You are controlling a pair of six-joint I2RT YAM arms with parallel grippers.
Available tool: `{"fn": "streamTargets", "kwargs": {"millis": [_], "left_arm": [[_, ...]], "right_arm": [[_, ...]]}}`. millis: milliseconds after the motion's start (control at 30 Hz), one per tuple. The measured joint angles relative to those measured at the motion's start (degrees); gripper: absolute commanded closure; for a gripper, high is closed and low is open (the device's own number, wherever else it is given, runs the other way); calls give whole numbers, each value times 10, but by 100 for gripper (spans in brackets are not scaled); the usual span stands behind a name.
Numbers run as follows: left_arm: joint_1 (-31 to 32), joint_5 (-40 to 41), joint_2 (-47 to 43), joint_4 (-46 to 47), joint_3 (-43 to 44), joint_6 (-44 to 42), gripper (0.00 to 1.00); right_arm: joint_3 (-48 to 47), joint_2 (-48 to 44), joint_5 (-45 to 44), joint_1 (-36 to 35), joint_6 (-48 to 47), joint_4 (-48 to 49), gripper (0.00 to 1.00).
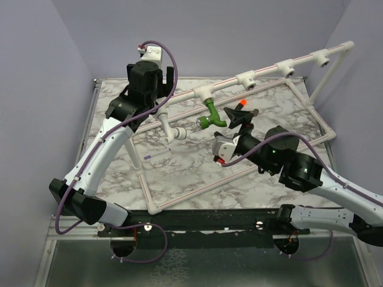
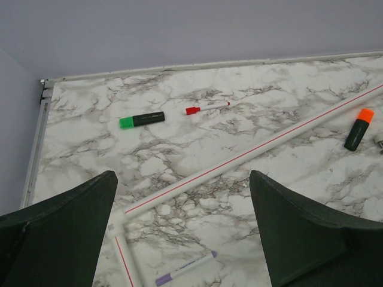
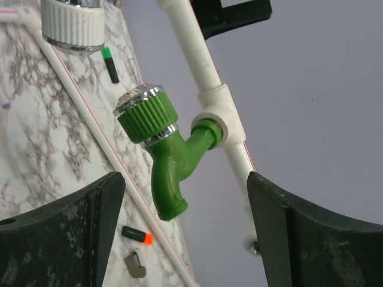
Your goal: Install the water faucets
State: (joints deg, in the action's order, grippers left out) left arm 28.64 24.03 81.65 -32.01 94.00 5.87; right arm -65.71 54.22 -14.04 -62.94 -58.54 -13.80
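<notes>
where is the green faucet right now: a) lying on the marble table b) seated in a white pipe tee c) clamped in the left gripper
b: the green faucet hangs with its end seated in the white tee of the pipe.

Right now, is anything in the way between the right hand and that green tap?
Nothing visible. The right hand is open just in front of the green tap, whose threaded end already sits in a white tee on the pipe. Only empty air lies between them.
</notes>
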Motion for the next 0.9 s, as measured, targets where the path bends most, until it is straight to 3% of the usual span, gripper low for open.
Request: {"fn": "streamTargets", "kwargs": {"millis": [200, 467, 733, 900], "left_arm": [[0, 0, 0, 0, 0, -2, 7], [0, 0, 0, 1, 0, -4, 7], [0, 0, 0, 2, 0, -6, 7], [1, 0, 0, 2, 0, -7, 7]], "right_arm": [[3, 37, -1, 0, -104, 9, 13], [53, 56, -31, -1, -200, 111, 20], [90, 71, -59, -1, -269, 208, 37], [111, 76, -63, -1, -287, 247, 54]]}}
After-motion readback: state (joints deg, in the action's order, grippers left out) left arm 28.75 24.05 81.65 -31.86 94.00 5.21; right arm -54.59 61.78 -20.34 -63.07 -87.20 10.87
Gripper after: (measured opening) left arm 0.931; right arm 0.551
